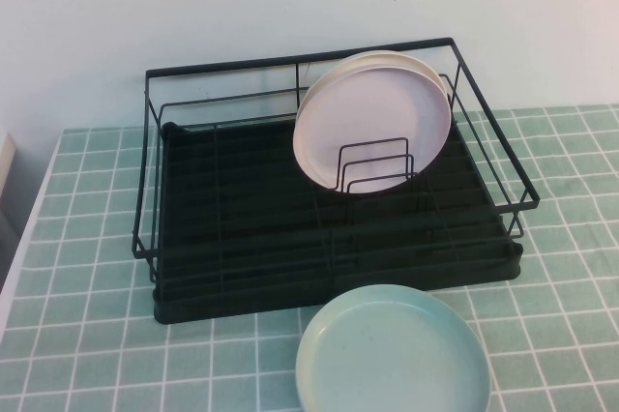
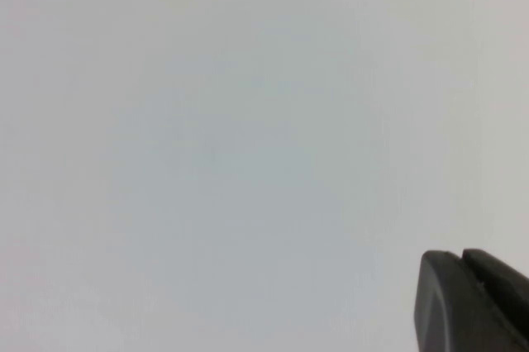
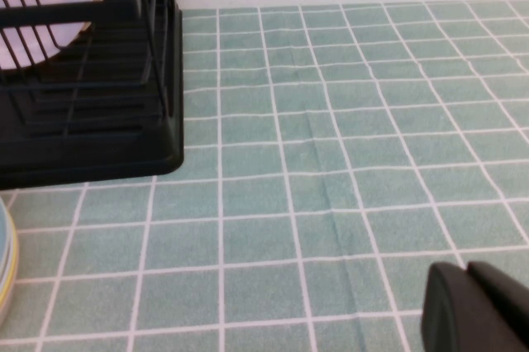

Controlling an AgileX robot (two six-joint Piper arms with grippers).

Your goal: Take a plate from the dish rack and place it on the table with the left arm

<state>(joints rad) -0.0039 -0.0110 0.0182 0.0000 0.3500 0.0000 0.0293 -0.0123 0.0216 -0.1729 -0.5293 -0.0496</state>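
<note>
The pink plate (image 1: 372,122) stands upright in the dish rack (image 1: 242,228), at two o'clock. The left gripper (image 2: 475,302), fingers closed and empty, faces a blank wall; the right gripper (image 3: 479,306) hovers over the table (image 3: 347,162), also closed.

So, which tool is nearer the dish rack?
Probably right. The right tool hangs low over the table beside the dish rack; the left tool faces only blank wall, rack out of its view.

Left gripper (image 2: 471,302) shut tight, seen only by its own wrist camera, right gripper (image 3: 475,311) low over the table, fingers together
</note>
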